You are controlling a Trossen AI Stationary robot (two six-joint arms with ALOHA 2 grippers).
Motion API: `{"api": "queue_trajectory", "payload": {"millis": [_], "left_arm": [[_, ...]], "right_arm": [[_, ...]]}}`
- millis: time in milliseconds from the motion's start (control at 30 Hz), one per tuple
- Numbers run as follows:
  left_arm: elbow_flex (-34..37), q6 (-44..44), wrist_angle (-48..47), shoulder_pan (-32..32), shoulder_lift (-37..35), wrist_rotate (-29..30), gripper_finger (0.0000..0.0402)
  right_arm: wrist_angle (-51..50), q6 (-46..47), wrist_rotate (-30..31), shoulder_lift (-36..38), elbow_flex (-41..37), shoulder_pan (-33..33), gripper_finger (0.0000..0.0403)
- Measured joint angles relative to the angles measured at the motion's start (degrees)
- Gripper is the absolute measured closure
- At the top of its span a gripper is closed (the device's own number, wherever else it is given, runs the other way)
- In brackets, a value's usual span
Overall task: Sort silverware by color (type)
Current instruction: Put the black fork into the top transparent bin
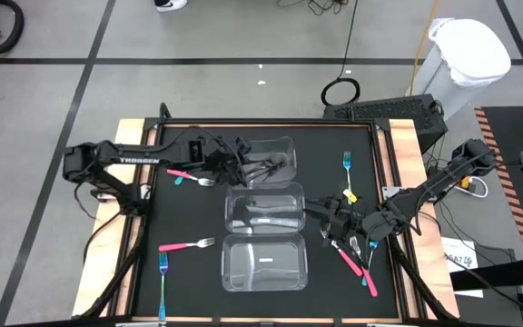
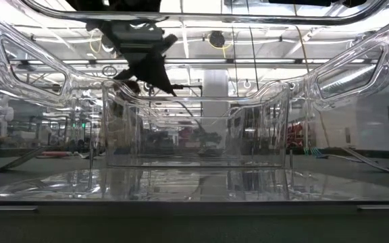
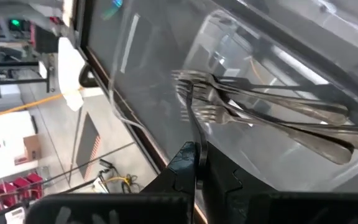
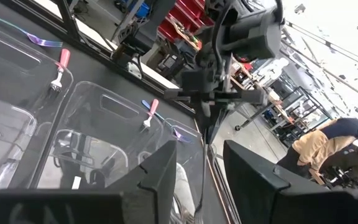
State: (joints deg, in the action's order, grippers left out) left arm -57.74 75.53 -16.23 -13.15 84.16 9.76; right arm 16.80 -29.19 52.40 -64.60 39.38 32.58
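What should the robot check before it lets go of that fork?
1. Left hand is shut on the grey fork: ok.
2. The grey fork hangs over the far container: ok.
3. That container holds only matching grey forks: ok.
4. Right hand is open, empty and well away from the far container: ok.
5. How far the grey fork would drop: cannot tell.
6. All forks sorted: not ok. A pink fork and a blue fork lie loose on the table.
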Motion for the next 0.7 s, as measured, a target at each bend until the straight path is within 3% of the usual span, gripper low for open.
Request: {"api": "queue_trajectory", "payload": {"millis": [467,700], "left_arm": [[0.0,-2.9,1.0,-0.1,4.1,1.2,0.0392],[0.0,-7.3,0.5,0.0,4.3,0.3,0.0344]], "right_arm": [[-0.4,0.3,0.0,0.0,0.0,0.0,0.0273],[-0.5,0.4,0.0,0.0,0.0,0.0,0.0273]]}}
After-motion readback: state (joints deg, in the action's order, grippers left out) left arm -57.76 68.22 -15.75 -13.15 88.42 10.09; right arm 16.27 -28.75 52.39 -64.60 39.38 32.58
